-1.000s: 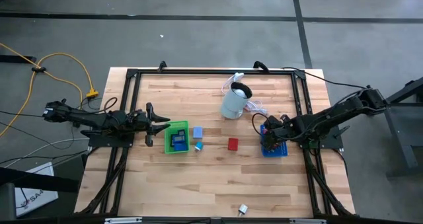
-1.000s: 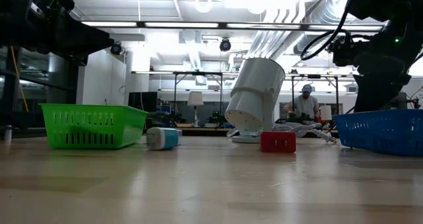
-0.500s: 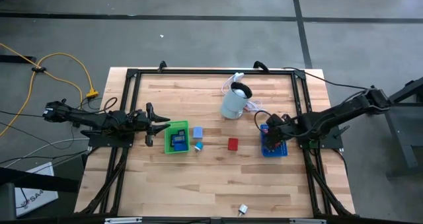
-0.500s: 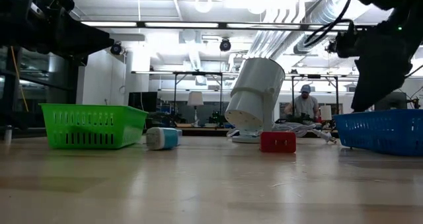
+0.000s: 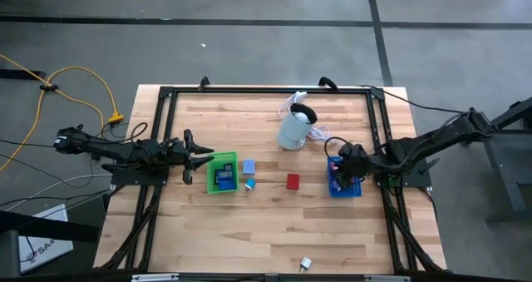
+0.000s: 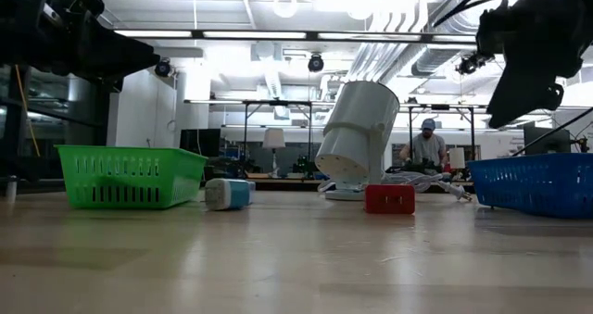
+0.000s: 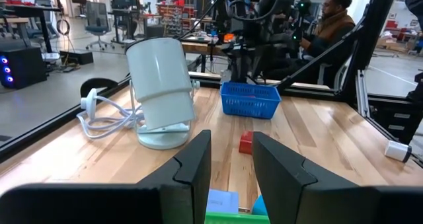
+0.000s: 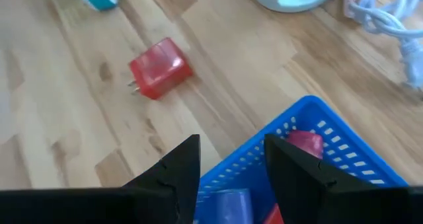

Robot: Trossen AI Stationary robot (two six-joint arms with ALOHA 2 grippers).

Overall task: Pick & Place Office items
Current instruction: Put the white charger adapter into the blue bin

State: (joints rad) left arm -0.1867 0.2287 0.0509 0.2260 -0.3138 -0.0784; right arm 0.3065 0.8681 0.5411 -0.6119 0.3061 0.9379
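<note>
Overhead, right gripper (image 5: 339,170) (empty) slightly parted

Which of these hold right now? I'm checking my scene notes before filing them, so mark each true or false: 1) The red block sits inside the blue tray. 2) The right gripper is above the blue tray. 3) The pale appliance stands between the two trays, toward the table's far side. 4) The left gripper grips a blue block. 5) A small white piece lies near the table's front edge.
1) False. The red block lies on the bare table, beside the blue tray.
2) True. The right gripper hangs over it.
3) True. The pale appliance stands there.
4) False. The left gripper holds nothing, beside the green tray.
5) True. See the white piece.
</note>
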